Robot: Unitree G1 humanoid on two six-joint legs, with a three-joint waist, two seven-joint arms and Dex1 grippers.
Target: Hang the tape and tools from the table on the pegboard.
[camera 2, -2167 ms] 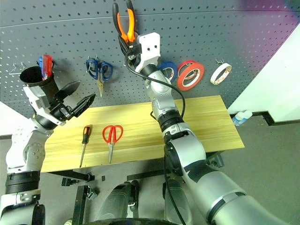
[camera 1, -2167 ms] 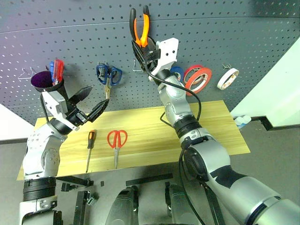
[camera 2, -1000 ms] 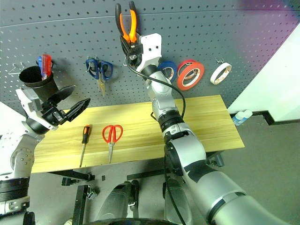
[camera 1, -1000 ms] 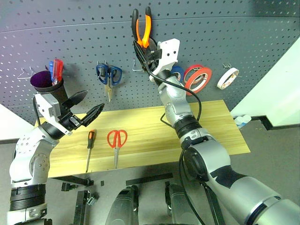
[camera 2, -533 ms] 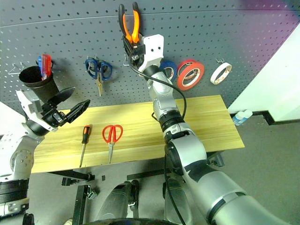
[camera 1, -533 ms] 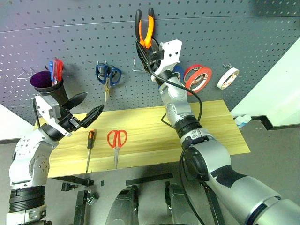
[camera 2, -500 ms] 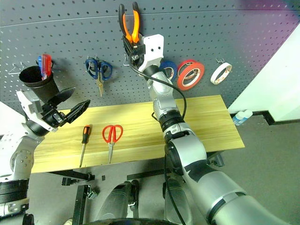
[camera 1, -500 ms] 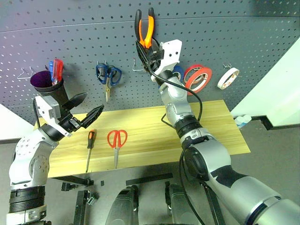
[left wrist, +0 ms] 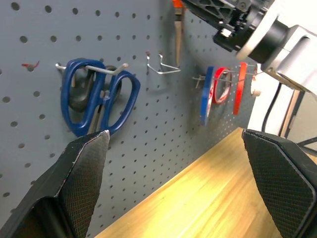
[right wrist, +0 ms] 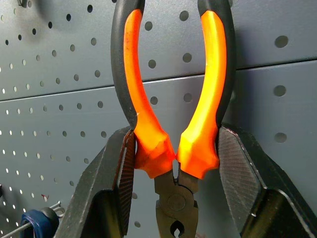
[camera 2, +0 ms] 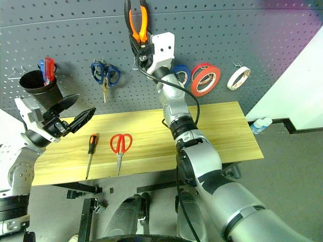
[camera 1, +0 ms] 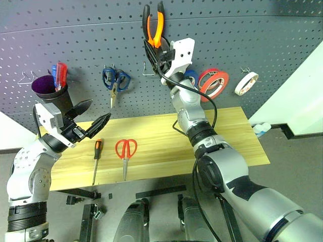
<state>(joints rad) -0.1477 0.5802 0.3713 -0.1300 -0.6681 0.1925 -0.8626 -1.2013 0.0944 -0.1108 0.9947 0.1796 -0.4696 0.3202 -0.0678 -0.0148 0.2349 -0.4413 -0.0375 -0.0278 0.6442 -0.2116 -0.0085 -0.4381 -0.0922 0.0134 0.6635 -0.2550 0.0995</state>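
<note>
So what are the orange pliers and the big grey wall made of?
The pliers look like dark metal at the joint, with handles of smooth orange and black plastic or rubber, slightly shiny; the right gripper squeezes them. The pegboard looks like matte dark grey painted sheet, maybe metal or hardboard, judging by its even rows of small holes; I can't tell which.

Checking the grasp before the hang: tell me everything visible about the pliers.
The pliers have black handles with orange grip faces and a dark metal pivot and head. The right gripper is shut on them, one finger pressed on each handle low down, near the pivot. They stand upright, handles up and spread in a narrow V, head down, held in front of the pegboard, above a bare metal hook.
</note>
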